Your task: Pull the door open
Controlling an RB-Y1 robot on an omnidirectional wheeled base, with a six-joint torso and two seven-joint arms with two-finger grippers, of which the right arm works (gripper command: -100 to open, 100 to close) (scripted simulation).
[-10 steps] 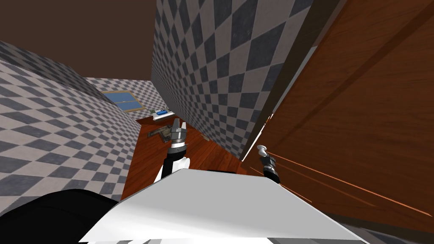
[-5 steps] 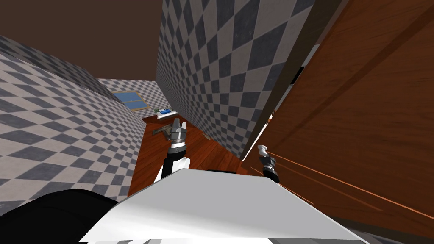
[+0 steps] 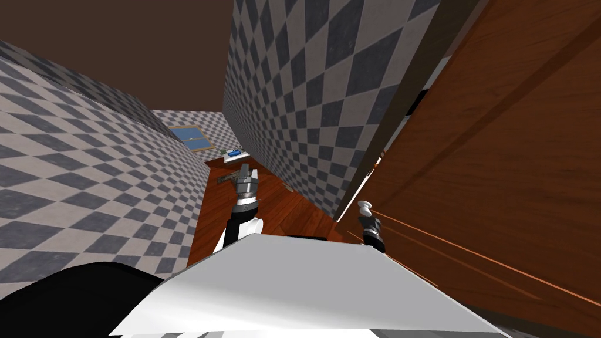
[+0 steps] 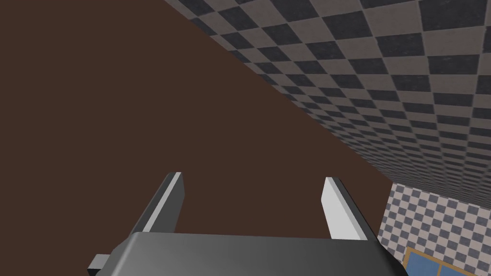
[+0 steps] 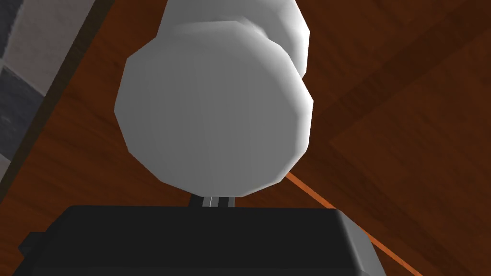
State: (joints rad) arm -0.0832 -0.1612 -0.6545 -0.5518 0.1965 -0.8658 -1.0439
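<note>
Mid-pull, door ajar on the right.
R gripper (image 3: 366, 216) fingers nearly together at white round door knob (image 5: 213, 120), tips hidden, so can't confirm grip. Brown wooden door (image 3: 499, 176) near right. L gripper (image 4: 254, 177) wide open, empty. Next: draw knob back along hinge arc.

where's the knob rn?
Head view, right side: the white knob is on the brown door, at the tip of the right gripper.

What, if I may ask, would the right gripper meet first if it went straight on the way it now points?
The white door knob, directly ahead of the right gripper and seemingly very close, though depth is unclear; the brown door lies behind.
</note>
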